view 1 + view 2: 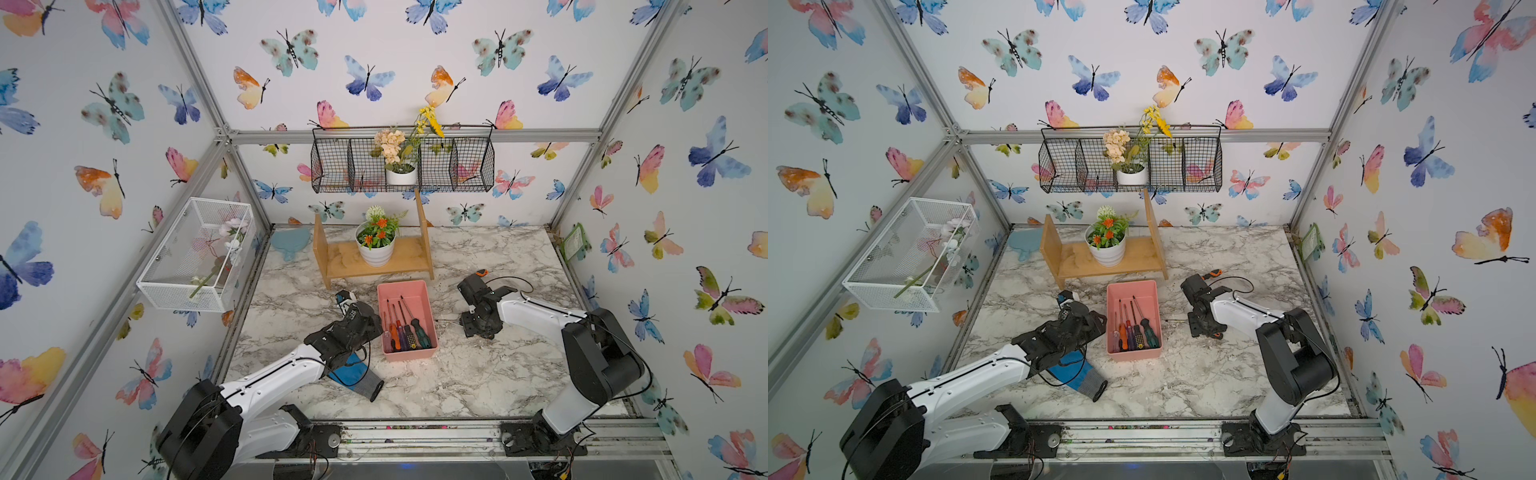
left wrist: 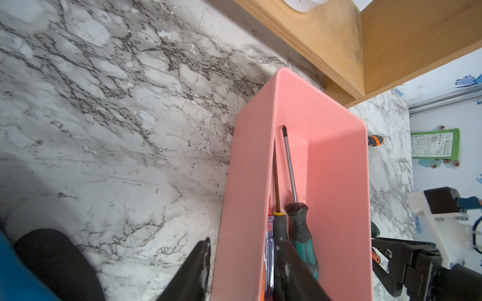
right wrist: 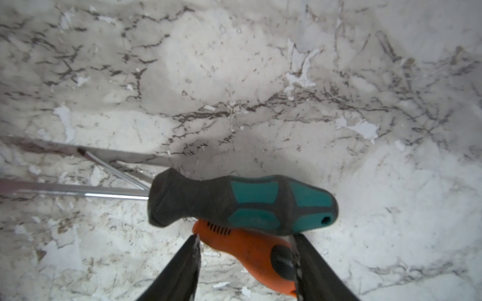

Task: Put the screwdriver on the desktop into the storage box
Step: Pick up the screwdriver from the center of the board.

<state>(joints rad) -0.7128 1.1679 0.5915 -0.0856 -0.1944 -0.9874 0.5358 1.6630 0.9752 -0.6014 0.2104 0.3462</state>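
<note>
Screwdrivers (image 1: 405,332) in storage box (image 1: 409,354), before shelf (image 1: 336,261) on desktop (image 1: 457,374)

The counter (image 1: 478,374) is showing white with grey-black marble veining. The storage box (image 1: 409,352) is glowing salmon pink, and the screwdrivers (image 1: 405,332) in it are showing reddish, orange, purple, black-yellow and teal-black handles. A teal-and-black screwdriver (image 3: 242,203) and an orange screwdriver (image 3: 250,250) are contrasting. Pastel butterflies are patterning the walls (image 1: 395,62).

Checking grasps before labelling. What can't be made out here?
- Right wrist view: whether the right gripper pinches the orange-handled screwdriver; jaws flank its handle, contact unclear.
- Left wrist view: whether the left gripper clamps the storage box wall it straddles; the frame's edge cuts its jaws.
- Both top views: the right arm hides all but the handle of the orange-black screwdriver behind it.
</note>
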